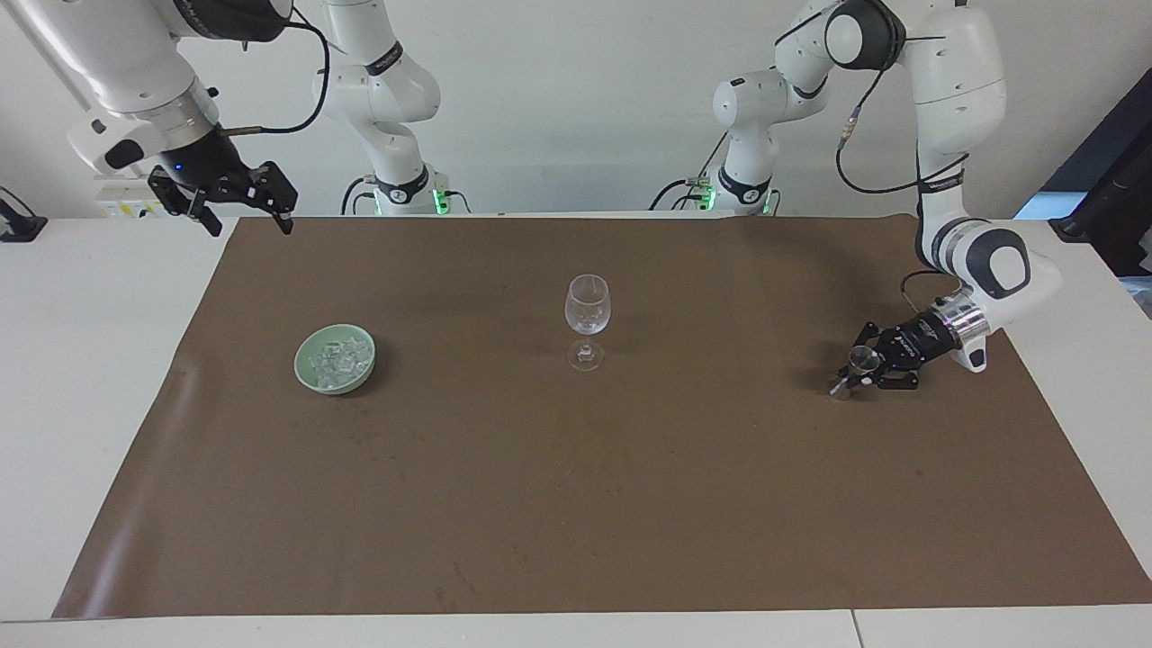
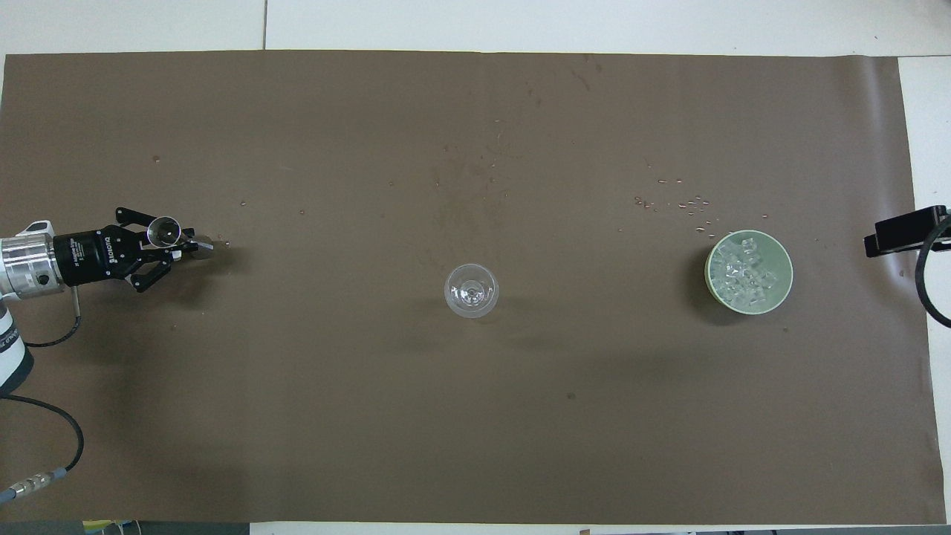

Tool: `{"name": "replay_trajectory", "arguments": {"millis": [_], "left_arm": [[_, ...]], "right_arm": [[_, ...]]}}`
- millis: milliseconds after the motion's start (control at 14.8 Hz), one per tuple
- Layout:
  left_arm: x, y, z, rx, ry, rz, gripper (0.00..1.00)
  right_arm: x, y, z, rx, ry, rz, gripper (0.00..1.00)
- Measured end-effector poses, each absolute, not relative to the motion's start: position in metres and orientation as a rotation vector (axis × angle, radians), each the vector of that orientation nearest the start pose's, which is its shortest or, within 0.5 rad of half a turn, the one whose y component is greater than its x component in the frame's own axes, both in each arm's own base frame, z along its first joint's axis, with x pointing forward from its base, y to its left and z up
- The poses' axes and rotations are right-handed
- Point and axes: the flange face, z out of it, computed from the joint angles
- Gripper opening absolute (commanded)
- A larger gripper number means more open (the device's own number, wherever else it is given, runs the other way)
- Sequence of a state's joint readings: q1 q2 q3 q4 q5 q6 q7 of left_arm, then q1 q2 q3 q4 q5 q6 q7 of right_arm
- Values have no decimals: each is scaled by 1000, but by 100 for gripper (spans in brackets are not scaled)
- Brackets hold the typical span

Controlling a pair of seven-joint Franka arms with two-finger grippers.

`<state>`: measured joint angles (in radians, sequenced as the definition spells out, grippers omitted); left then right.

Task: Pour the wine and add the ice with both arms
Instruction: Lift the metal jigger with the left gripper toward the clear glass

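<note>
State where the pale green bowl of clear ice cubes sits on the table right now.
The pale green bowl sits on the brown mat toward the right arm's end, level with the clear stemmed wine glass at the middle.

Of the right arm, only a dark piece is seen at the edge of the overhead view, its hand being cut off there. The left arm is cut by that view's edge past the wrist. In the facing view both arms are cropped at the top. What the small metal cup contains cannot be told. The ice is too small for single cubes to be counted. The surface is cut off at both sides
</note>
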<state>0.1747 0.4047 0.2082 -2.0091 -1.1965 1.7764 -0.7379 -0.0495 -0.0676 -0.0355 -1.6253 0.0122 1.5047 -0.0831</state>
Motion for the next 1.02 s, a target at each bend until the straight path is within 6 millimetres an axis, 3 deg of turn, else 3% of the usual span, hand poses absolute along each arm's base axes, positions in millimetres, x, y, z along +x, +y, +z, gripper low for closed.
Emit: {"name": "replay_trajectory", "arguments": {"millis": [203,407,542,678,1017], "left_arm": [[551,128,265,1342,1624,-891,0],[540,140,293,1316,1530,-945,0],[538,137,312,1345,1493,-946,0],[540,112,330,1433,1461,-968,0],[547,17,384,1551,1458,-1087,0]], "right_arm": [[524,-44,630,-3122,2,80,100],[524,-44,630,-3122,2,81,100],[524,-44,630,-3122,2,81,100],[524,-44,630,-3122,2,81,100],[524,-44,630,-3122,2,81,100]]}}
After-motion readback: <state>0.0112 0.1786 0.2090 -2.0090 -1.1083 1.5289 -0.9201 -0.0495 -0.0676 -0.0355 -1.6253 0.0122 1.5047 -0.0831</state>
